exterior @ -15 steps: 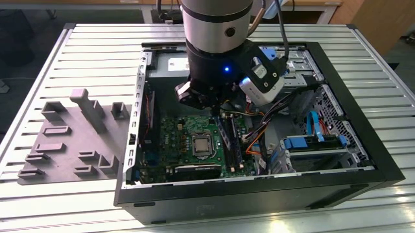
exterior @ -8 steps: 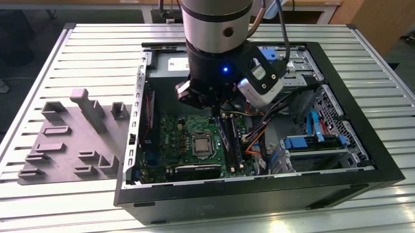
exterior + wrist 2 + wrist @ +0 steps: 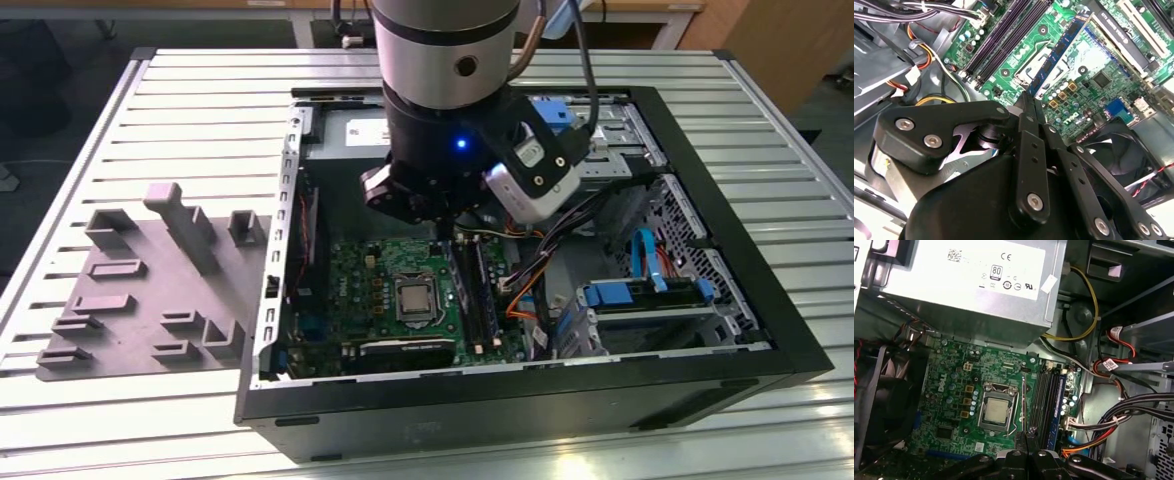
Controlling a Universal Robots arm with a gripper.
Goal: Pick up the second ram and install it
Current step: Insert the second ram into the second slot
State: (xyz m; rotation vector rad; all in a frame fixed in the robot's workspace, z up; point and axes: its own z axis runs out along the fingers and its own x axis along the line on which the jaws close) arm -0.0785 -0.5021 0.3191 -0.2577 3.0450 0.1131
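Black finger bars of the hand (image 3: 1026,100) press together on the near end of the second ram (image 3: 1060,50), a dark stick with a blue-tinted face and small chips, carried on edge above the green board (image 3: 1081,107) in the second wrist view. Its long axis runs parallel to the board's long black slots (image 3: 1004,40) and leads straight away from the fingertips. It crosses in front of the processor socket (image 3: 1089,50) rather than sitting in a slot. The finger bars mask the exact grip point, and the hand's body hides whatever part of the stick lies nearer the camera.

In the first wrist view the hand (image 3: 1027,436) hangs over the board between the socket (image 3: 998,410) and the slots (image 3: 1041,400). A blue strip (image 3: 1056,410) along the slots' outer side shows plainly.

In the exterior view the hand (image 3: 447,225) reaches down into an open computer case (image 3: 534,400) lying on a slatted metal tabletop (image 3: 200,100). The arm (image 3: 447,60) covers the case's far middle. A grey moulded tray (image 3: 134,320) lies just beside the case, on the exterior view's left.
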